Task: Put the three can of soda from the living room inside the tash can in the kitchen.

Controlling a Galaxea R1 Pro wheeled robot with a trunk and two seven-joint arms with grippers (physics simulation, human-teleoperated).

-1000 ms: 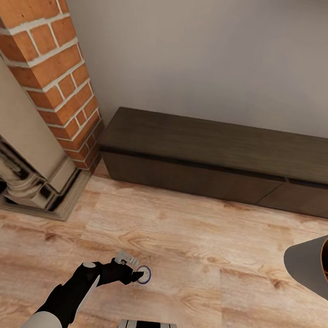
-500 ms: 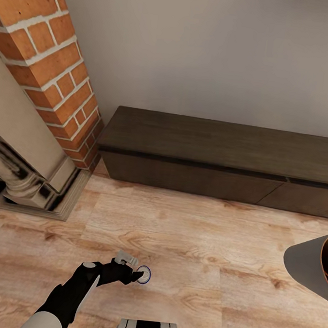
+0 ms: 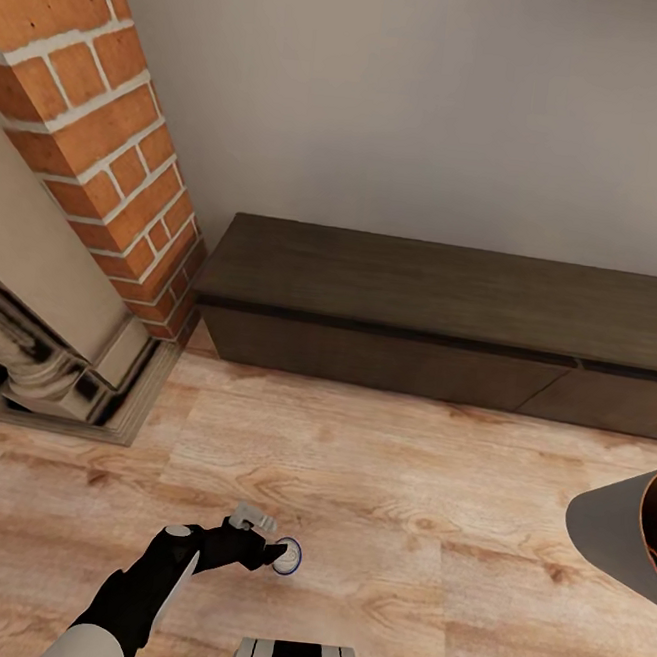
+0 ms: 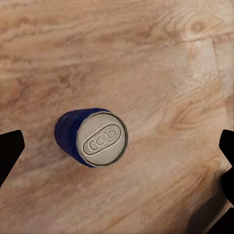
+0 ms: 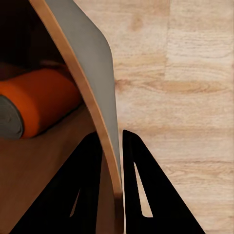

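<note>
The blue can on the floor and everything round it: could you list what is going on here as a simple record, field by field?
Place: wood floor beside a brick fireplace and a low dark cabinet
Blue can: standing upright on the floor, silver top up
Left gripper: open, above the blue can, fingers wide on either side, not touching
Right gripper: shut on the rim of the bin
Bin: grey outside, orange-brown inside, held tilted
Orange can: lying inside the bin

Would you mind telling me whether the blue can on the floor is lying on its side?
No, the blue can stands upright on the wood floor, its silver top facing the left wrist camera.
</note>
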